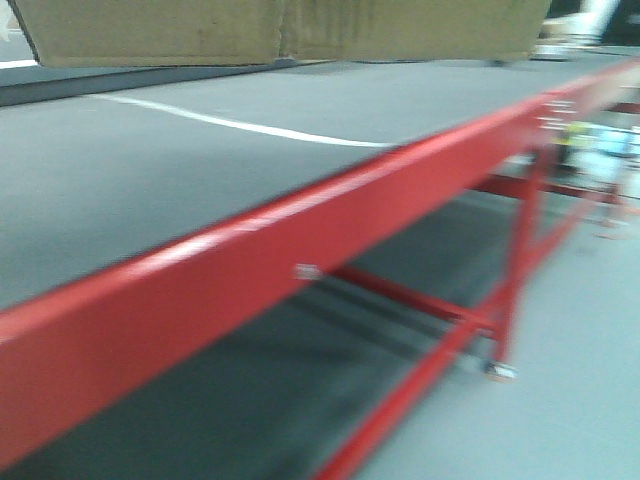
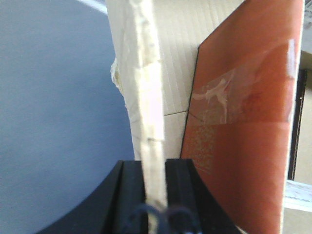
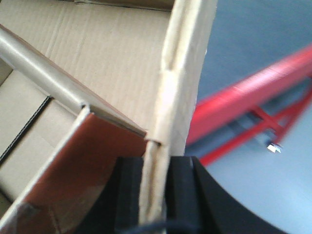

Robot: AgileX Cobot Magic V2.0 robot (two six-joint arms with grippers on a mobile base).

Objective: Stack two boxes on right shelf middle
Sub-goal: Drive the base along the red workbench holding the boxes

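One brown cardboard box (image 1: 290,30) hangs at the top of the front view, above the grey top of the red-framed table (image 1: 250,240). My left gripper (image 2: 155,168) is shut on the box's left wall edge (image 2: 148,97). In the right wrist view my right gripper (image 3: 155,165) is shut on the box's right wall edge (image 3: 170,107). Both wrist views look into the open box, where reddish-brown inner flaps (image 2: 243,122) with clear tape show. The shelf is out of view.
The red table frame (image 3: 239,97) runs below and to the right of the box, with diagonal red braces (image 1: 520,250) and a foot (image 1: 498,370) on the grey floor. A white line (image 1: 240,125) crosses the tabletop. Blurred coloured items (image 1: 600,150) sit far right.
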